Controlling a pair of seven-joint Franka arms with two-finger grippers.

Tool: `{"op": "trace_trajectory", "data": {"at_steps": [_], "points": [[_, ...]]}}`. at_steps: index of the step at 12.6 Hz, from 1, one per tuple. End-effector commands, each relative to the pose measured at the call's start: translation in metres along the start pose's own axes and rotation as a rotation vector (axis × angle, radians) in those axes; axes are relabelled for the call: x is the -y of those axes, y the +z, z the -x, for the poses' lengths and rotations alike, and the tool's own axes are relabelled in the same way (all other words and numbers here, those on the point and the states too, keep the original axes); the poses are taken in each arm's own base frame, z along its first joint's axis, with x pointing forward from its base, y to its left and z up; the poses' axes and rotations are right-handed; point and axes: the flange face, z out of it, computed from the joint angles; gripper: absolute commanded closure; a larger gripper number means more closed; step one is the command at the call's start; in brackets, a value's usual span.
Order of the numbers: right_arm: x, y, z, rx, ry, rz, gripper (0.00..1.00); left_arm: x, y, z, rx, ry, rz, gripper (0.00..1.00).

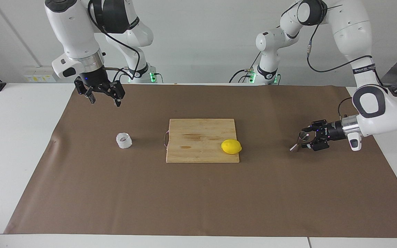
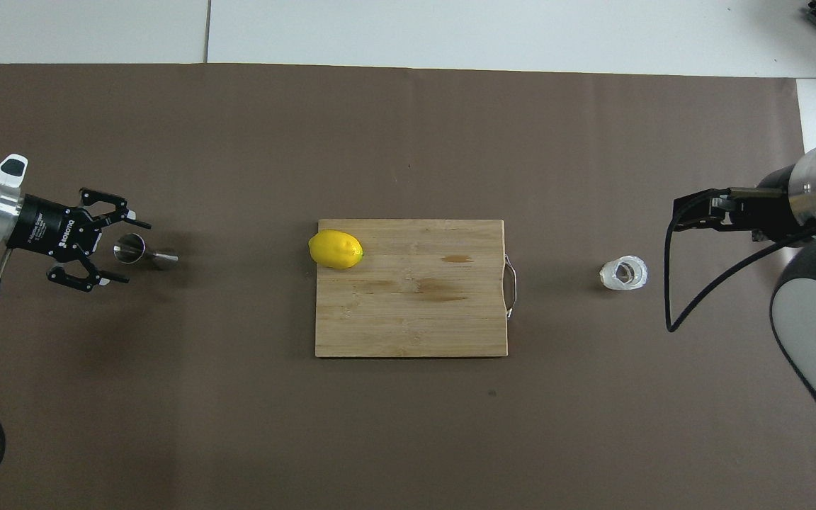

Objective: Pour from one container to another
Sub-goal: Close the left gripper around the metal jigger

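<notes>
While tilted, jigger (image 1: 298, 141) (image 2: 140, 251) between spread left fingers (image 1: 314, 126) (image 2: 112, 198) — untouched.

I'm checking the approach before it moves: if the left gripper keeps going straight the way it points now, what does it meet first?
The steel jigger. The left gripper is low, pointing sideways toward the cutting board, fingers open with the jigger's nearer cone already about level with their tips. How closely their heights match is hard to judge.
</notes>
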Motion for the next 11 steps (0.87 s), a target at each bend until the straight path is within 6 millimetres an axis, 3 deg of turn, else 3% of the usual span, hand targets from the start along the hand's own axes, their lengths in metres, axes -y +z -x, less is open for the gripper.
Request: {"op": "trace_trajectory", "data": {"at_steps": [1, 8, 11], "points": [[-0.0056, -0.0011, 0.0034, 0.005, -0.011, 0.001, 0.0, 0.0052, 0.0025, 0.0005, 0.01, -0.023, 0.02, 0.14], [-0.0047, -0.002, 0.0033, 0.002, -0.013, 0.001, 0.0, 0.0037, 0.0009, 0.0032, 0.028, -0.041, 0.034, 0.41], [-0.0047, -0.002, 0.0033, 0.002, -0.013, 0.001, 0.0, 0.0028, -0.0002, 0.0047, 0.033, -0.04, 0.034, 0.42]]}}
